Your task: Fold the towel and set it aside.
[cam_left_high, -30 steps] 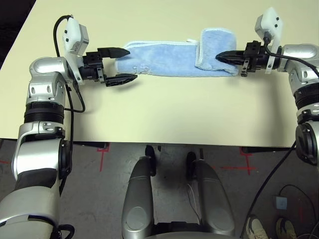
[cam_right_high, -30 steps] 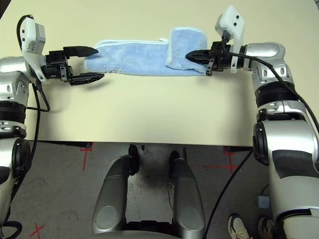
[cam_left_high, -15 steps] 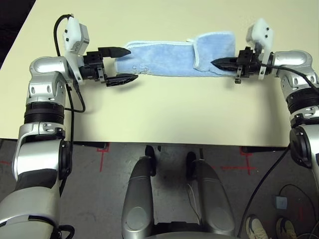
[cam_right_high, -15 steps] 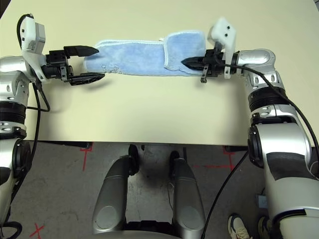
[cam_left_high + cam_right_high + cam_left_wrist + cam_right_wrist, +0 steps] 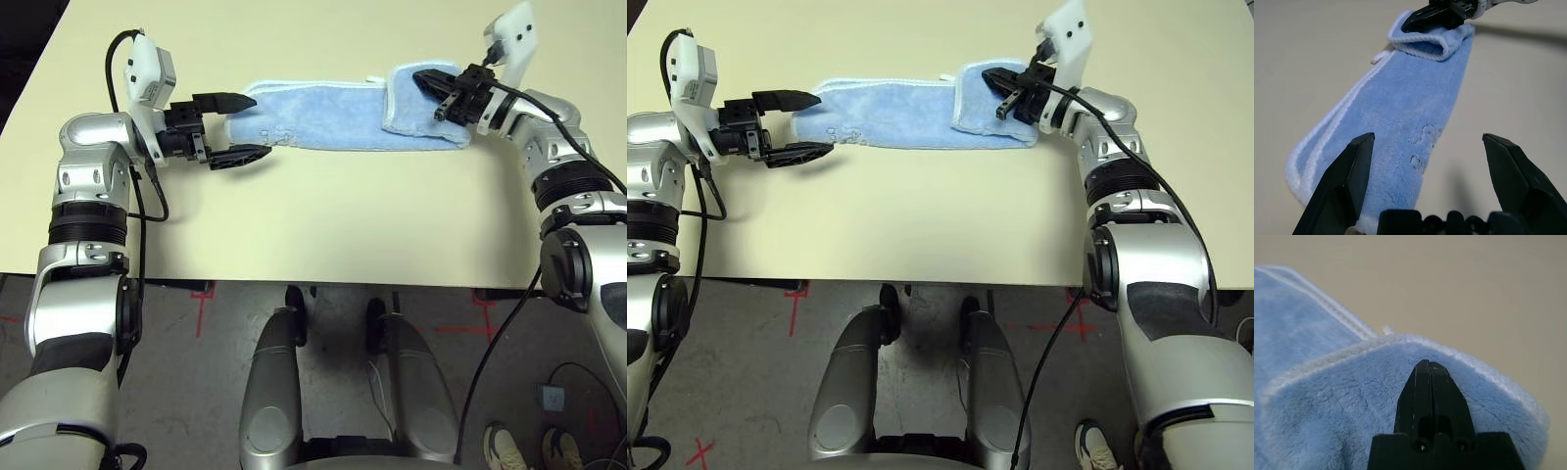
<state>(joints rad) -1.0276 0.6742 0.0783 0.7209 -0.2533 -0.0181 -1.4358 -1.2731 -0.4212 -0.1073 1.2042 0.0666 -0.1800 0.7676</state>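
The towel (image 5: 333,116) lies on the cream table (image 5: 323,215) at twelve o'clock, well away from the table's near edge, stretched out in a long strip from eleven o'clock to one o'clock. Its three o'clock end is doubled back over the strip as a flap (image 5: 402,103), and white edging (image 5: 1341,113) runs along its borders. A small dark print (image 5: 1418,152) sits near the end toward nine o'clock.

The robot's left gripper (image 5: 253,129) is at the towel's nine o'clock end, its two black fingers spread wide with nothing pinched between them. The right gripper (image 5: 419,76) reaches in from three o'clock over the flap, its fingers pressed together and pointing toward ten o'clock. Their tips appear to rest on the cloth, though the contact is hard to make out.
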